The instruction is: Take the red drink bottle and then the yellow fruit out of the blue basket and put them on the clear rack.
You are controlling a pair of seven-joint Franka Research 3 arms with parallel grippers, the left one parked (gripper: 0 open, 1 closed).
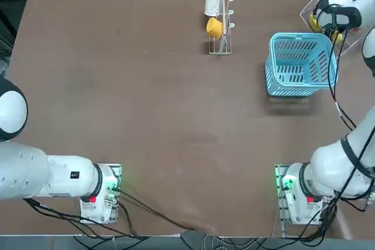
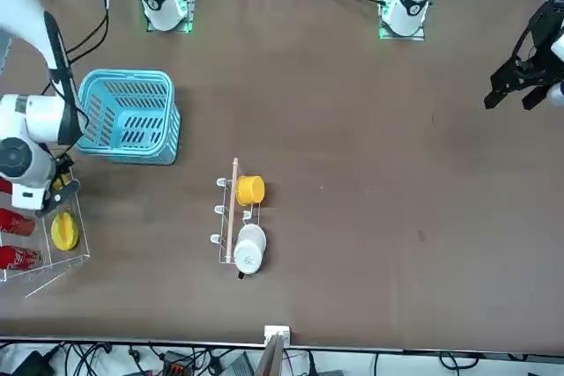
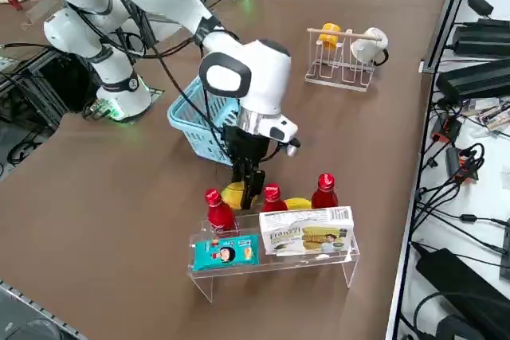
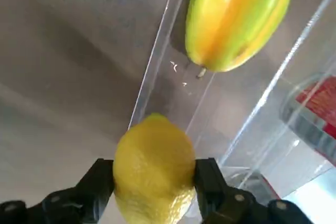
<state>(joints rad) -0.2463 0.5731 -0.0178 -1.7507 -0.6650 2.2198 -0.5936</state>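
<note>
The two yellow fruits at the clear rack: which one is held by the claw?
The plain yellow lemon-like fruit is held: the right claw grips it at the clear rack. The larger fruit with green patches lies free on the rack's shelf.

Matt brown bench [image 1: 146,115]. Slotted light blue plastic basket [image 1: 300,64], slight sheen. Clear glossy acrylic stepped rack [image 3: 275,264]. Small yellow lemon-like fruit [image 4: 154,167]: finely dimpled, dull skin. Larger yellow-green fruit [image 4: 239,17]: smooth, waxy. Black matt fingers [image 4: 208,180].
</note>
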